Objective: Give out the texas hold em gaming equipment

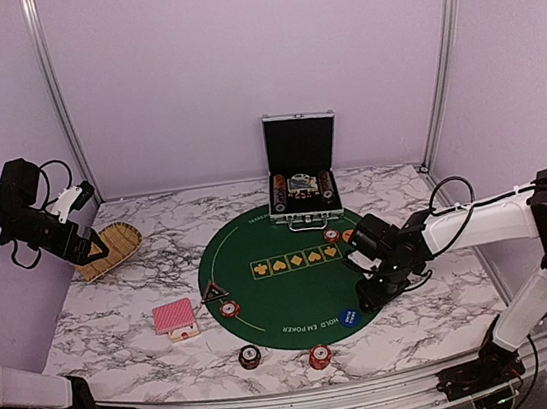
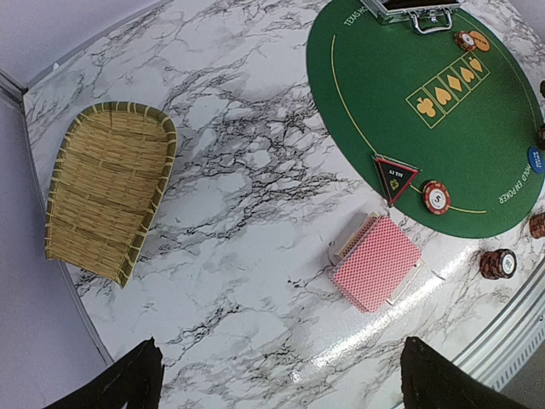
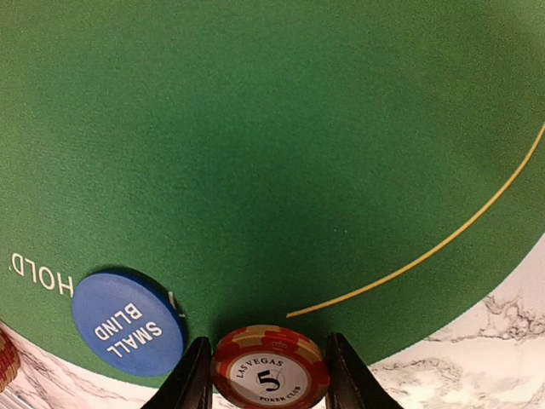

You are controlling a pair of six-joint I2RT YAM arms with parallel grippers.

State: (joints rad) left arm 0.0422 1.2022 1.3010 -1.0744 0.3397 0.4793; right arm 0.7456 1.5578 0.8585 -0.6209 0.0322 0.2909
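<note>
While your right gripper (image 3: 269,380) clamps the chip (image 3: 271,373), bottom centre, lower it flat beside the blue disc (image 3: 128,324); left fingers (image 2: 128,379) apart.

Marble table (image 1: 117,316) (white, veined): green mat (image 1: 266,301), straw basket (image 1: 110,249), red cards (image 1: 175,319), chip stacks (image 1: 249,357) (image 1: 320,357).

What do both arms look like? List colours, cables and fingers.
Left arm and right arm: white tubular links, black joints and bases, thin black cables looping near the wrists. Left fingers and right fingers: plain black, tapered, no markings visible.
</note>
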